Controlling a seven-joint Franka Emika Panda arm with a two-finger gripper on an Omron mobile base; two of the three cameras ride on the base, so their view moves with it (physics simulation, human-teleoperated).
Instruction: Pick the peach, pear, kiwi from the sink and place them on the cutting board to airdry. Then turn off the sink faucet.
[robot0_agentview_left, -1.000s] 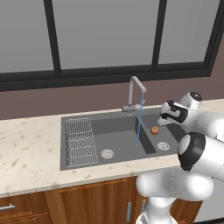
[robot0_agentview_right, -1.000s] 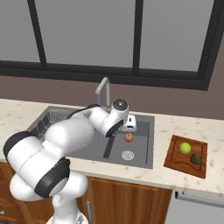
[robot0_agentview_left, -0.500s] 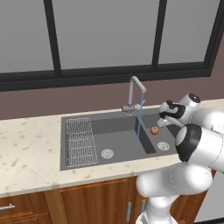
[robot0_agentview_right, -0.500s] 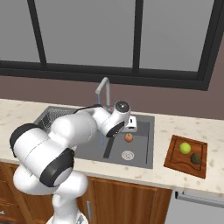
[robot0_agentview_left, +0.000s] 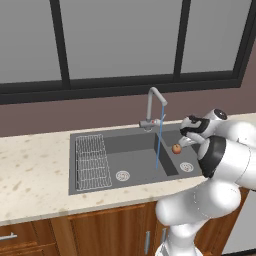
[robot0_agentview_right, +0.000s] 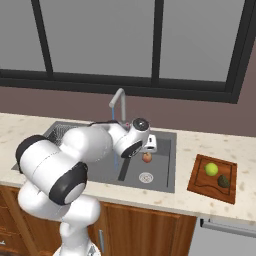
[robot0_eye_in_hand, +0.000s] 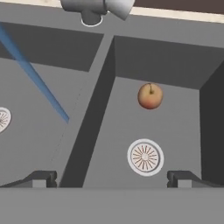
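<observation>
The reddish-orange peach (robot0_eye_in_hand: 150, 96) lies on the floor of the sink's right basin (robot0_eye_in_hand: 179, 131), beyond the round drain (robot0_eye_in_hand: 145, 157). My gripper (robot0_eye_in_hand: 113, 178) hangs open above that basin, its fingertips (robot0_eye_in_hand: 41, 178) set wide apart with nothing between them. From the right base, the gripper (robot0_agentview_right: 150, 145) sits just above the peach (robot0_agentview_right: 147, 157). The yellow-green pear (robot0_agentview_right: 211, 169) and the dark kiwi (robot0_agentview_right: 223, 181) rest on the cutting board (robot0_agentview_right: 201, 184). A blue stream (robot0_agentview_left: 159, 145) runs from the sink faucet (robot0_agentview_left: 155, 107) into the left basin.
A wire rack (robot0_agentview_left: 92, 160) fills the far left of the sink (robot0_agentview_left: 135, 145). A divider wall (robot0_eye_in_hand: 94, 127) separates the two basins. Speckled counter (robot0_agentview_left: 35, 170) surrounds the sink, and the window wall rises behind the faucet.
My hand has eased slightly down and toward the peach, and the elbow has shifted. The jaws have stayed open. The fruit has not moved.
</observation>
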